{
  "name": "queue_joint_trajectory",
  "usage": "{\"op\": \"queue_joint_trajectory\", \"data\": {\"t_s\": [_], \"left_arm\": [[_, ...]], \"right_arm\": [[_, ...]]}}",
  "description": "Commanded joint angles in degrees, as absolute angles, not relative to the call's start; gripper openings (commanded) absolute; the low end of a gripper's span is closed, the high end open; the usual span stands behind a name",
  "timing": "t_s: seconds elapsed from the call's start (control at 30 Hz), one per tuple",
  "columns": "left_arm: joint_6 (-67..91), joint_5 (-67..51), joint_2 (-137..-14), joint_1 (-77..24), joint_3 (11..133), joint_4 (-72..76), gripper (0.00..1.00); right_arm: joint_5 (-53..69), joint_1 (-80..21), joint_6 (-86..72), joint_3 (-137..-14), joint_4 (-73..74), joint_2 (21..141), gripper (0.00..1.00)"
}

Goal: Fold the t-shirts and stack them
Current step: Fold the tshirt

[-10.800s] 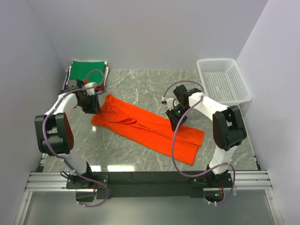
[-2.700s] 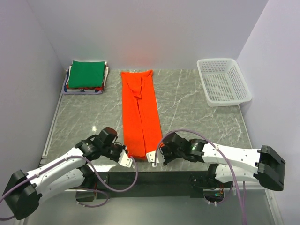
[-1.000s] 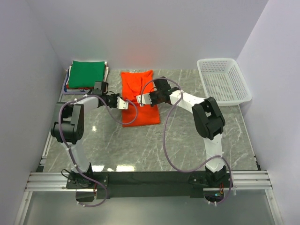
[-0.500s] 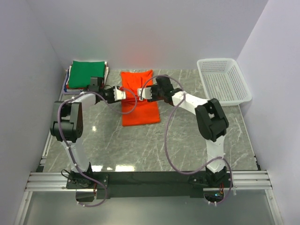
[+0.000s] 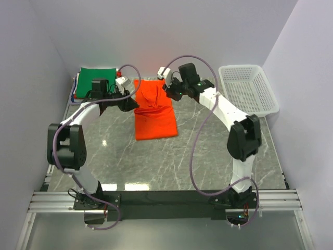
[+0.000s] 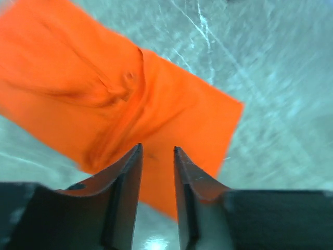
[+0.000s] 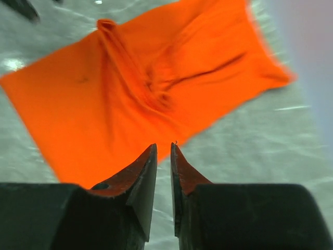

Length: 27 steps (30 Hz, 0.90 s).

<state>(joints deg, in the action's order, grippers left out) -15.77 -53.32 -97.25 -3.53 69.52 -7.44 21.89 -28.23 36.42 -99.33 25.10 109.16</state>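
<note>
The orange t-shirt (image 5: 154,112) lies folded into a short rectangle on the marble table, toward the back. It also shows in the left wrist view as the orange t-shirt (image 6: 130,104) and in the right wrist view as the orange t-shirt (image 7: 140,83). My left gripper (image 5: 123,81) hovers by the middle of its left edge, jaws slightly apart and empty (image 6: 157,148). Lifted over the back right corner, my right gripper (image 5: 164,71) has a narrow gap between its jaws and holds nothing (image 7: 164,146). A green t-shirt (image 5: 96,82) tops a stack at the back left, red and white cloth showing under it.
A white lattice basket (image 5: 248,94) stands at the back right against the wall. Grey walls close in the table on the left, back and right. The arms' cables loop above the shirt.
Both grippers have let go of the orange shirt's folded-over edge across its middle and risen away from it. The shirt now lies folded crosswise, its end laid over to about the middle.
</note>
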Motion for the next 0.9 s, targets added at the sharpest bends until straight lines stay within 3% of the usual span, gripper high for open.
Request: {"op": "queue_joint_trajectory", "data": {"t_s": [0.0, 0.17, 0.37, 0.57, 0.87], "left_arm": [[7.7, -53.4, -102.6, -4.0, 70.0, -3.5, 0.38], [10.3, -47.5, -109.5, -4.2, 74.4, -4.9, 0.49], [9.8, -48.8, -115.3, -4.3, 78.4, -7.1, 0.46], [12.2, -49.5, -116.5, -4.3, 77.3, -5.1, 0.47], [15.5, -51.6, -114.6, -4.3, 73.9, -3.3, 0.48]], "right_arm": [[28.0, -27.9, 22.5, -106.2, 34.6, 117.7, 0.24], [23.8, -27.6, 23.6, -114.3, 36.1, 125.5, 0.33], [23.3, -27.8, 26.2, -115.5, 35.3, 130.0, 0.36], [18.9, -28.0, 25.3, -114.8, 30.1, 131.3, 0.54], [11.6, -30.6, 29.5, -119.9, 30.2, 135.4, 0.55]]}}
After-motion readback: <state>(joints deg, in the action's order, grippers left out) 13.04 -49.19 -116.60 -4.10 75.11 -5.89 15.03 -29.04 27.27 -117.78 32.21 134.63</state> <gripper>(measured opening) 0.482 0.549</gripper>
